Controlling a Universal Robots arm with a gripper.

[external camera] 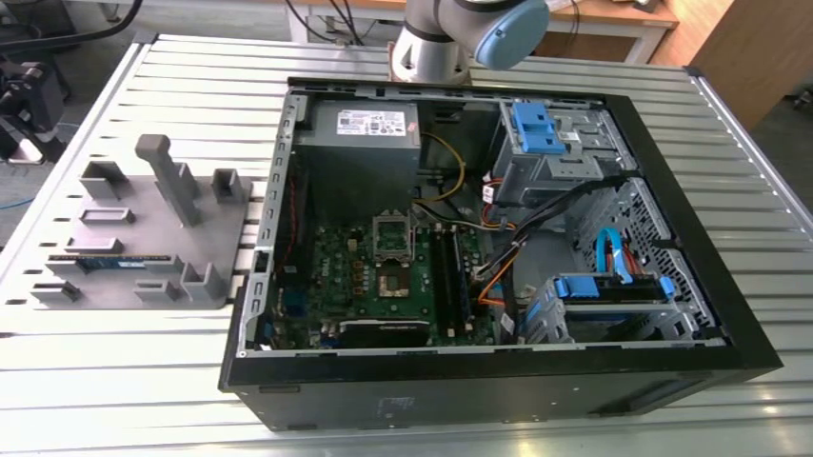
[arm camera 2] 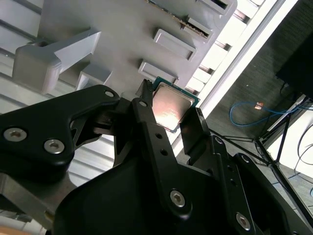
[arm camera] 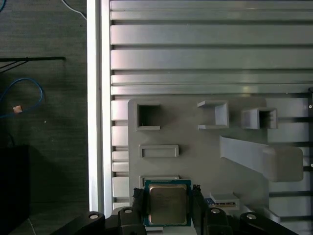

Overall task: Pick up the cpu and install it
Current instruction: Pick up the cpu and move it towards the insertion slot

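The cpu [arm camera: 167, 204], a small square chip with a shiny metal top and green rim, sits between my gripper's [arm camera: 167, 198] black fingers [arm camera: 138, 199], one on each side of it. It hangs well above the grey fixture plate [arm camera: 195, 152], near the plate's edge. In the second wrist view the cpu [arm camera 2: 171, 105] again lies between the fingers [arm camera 2: 146, 110], with the plate [arm camera 2: 122, 34] behind it. In the exterior view the open computer case [external camera: 508, 381] shows the green motherboard [external camera: 381, 286] with its socket [external camera: 392, 278] and raised metal frame [external camera: 391, 231].
On the exterior view's left, the grey fixture plate [external camera: 152, 238] carries upright posts and a memory stick [external camera: 109, 259]. The arm's base [external camera: 445, 38] stands behind the case. Cables, a power supply [external camera: 362, 129] and blue drive brackets [external camera: 540, 129] crowd the case interior. Beside the slatted table lies dark floor [arm camera: 44, 122].
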